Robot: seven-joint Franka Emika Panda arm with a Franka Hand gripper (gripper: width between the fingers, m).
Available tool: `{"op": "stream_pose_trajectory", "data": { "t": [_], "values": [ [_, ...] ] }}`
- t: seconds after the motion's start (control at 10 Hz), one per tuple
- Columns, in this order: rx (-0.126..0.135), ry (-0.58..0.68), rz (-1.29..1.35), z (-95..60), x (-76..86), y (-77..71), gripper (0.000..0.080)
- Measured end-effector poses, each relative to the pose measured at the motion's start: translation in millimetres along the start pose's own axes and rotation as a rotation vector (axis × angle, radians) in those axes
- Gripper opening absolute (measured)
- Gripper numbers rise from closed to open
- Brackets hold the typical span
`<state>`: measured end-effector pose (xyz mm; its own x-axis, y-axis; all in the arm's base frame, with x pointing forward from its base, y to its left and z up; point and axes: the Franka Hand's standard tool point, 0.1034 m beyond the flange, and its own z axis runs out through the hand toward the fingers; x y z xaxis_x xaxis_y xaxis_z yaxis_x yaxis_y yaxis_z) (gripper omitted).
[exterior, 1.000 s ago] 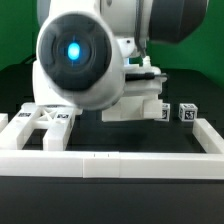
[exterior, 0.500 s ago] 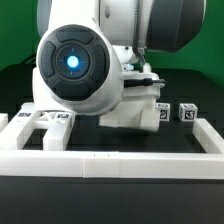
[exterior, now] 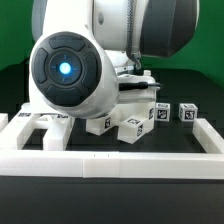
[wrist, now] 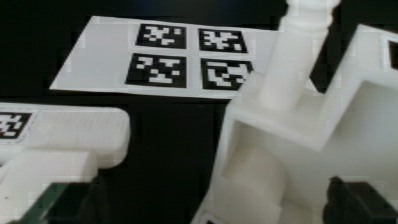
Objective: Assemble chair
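In the wrist view a big white chair piece [wrist: 302, 130] with a round peg [wrist: 306, 15] fills the space between my gripper's [wrist: 214, 218] dark fingers [wrist: 356, 200]. One finger lies against it and the gap by the other is dark. The fingertips show at the bottom of the frame. In the exterior view the same tagged piece [exterior: 130, 127] sits low under the hand, on the table. Another tagged white chair piece [wrist: 63, 140] lies beside it. A flat tagged piece [exterior: 40, 118] lies at the exterior view's left. Two small tagged blocks [exterior: 160, 112] [exterior: 186, 113] stand at the right.
The marker board [wrist: 187, 58] with its square tags lies on the black table beyond the released piece. The long white border rail [exterior: 110, 160] runs along the front and up both sides. The arm's large body [exterior: 70, 70] hides the middle of the exterior view.
The arm has shifted toward the exterior view's left and slightly down. The tagged chair piece under the hand has come into sight, low and nearer the front rail.
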<state>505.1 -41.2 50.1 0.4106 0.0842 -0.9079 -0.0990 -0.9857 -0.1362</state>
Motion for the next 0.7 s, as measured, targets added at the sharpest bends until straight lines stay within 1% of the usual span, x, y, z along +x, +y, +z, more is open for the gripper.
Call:
{"op": "stream_pose_trajectory", "data": {
  "t": [0.1, 0.2, 0.3, 0.4, 0.6, 0.7],
  "values": [
    [0.002, 0.010, -0.029, -4.1, -0.7, 2.0, 0.0639],
    [0.001, 0.028, -0.069, -10.7, -3.0, 4.2, 0.0647],
    [0.000, 0.038, -0.085, -15.4, -9.2, 4.6, 0.0647],
    [0.002, 0.042, -0.091, -17.5, -9.7, 7.7, 0.0647],
    [-0.004, 0.088, -0.101, -23.5, -8.7, 12.2, 0.0649],
    [-0.001, 0.082, -0.100, -23.2, -10.5, 12.1, 0.0649]
  ]
}}
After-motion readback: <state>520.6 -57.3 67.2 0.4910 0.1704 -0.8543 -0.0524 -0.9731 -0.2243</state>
